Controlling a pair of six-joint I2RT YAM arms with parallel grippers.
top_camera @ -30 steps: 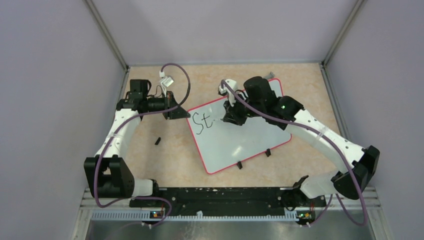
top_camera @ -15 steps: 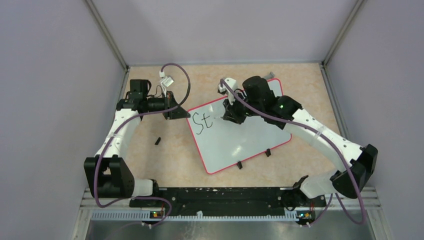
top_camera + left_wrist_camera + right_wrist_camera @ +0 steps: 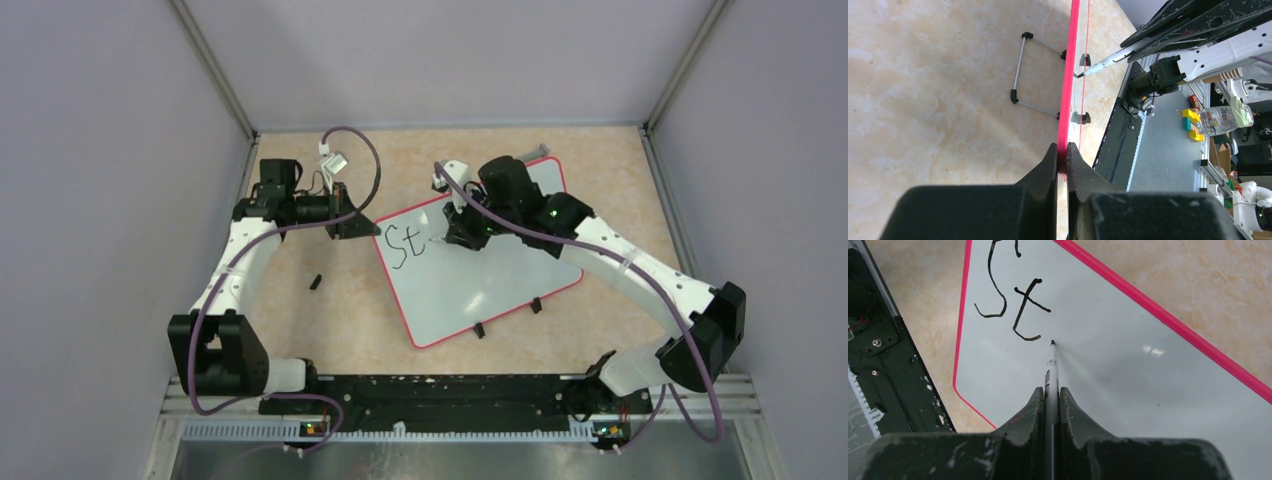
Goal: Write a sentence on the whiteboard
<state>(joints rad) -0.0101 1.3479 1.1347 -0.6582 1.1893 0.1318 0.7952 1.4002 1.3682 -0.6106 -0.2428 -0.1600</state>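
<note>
Showing the right gripper (image 3: 1050,390) clamping a marker (image 3: 1051,365), whose long axis is running straight up the middle of the right wrist view with the tip leading. The sentence (image 3: 1013,300), so far only "St", is lying just above and left of that tip, in the upper left of the frame. The tip is sitting at the surface of the whiteboard (image 3: 1148,405), though whether it is touching cannot be told. Blank board is stretching away to the right of the tip, which is likely where the next letter is going. The whiteboard is propped up at a tilt and skewed at the centre of the top view. The left gripper (image 3: 1061,150) is pinching its pink rim at the left corner, so the right arm is the one placed to write. Compared with a second earlier, the right wrist is sitting slightly farther toward the left of the top view. The lettering is showing no added stroke, and the left gripper is holding the same spot.
</note>
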